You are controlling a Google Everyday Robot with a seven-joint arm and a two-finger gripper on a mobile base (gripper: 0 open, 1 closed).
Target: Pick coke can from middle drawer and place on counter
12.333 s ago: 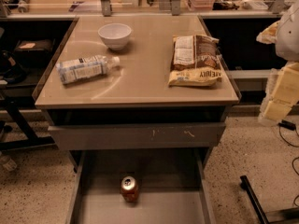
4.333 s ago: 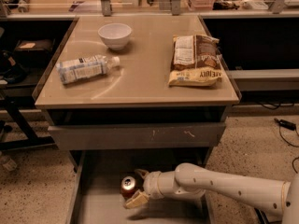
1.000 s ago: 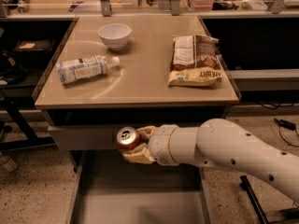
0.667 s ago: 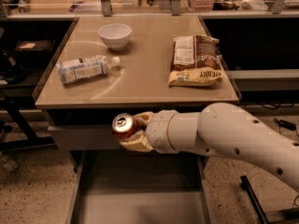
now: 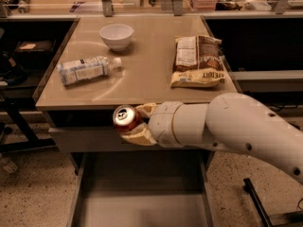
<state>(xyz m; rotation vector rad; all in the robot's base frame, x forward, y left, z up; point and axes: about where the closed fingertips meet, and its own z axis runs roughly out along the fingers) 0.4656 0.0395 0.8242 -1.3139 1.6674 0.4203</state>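
My gripper [image 5: 135,123] is shut on the coke can [image 5: 124,117], a small red can whose silver top faces the camera. It holds the can in the air in front of the cabinet, just below the front edge of the beige counter [image 5: 142,70] and well above the open middle drawer [image 5: 137,197]. The drawer's grey floor shows nothing on it. My white arm [image 5: 227,126] reaches in from the right.
On the counter lie a white-labelled plastic bottle [image 5: 85,69] on its side at the left, a white bowl [image 5: 116,35] at the back and a snack bag [image 5: 197,61] at the right. Dark shelving stands at both sides.
The can, first standing on the drawer floor, was grasped and lifted out. Over the last second it has risen further and moved slightly left, up to the counter's front edge.
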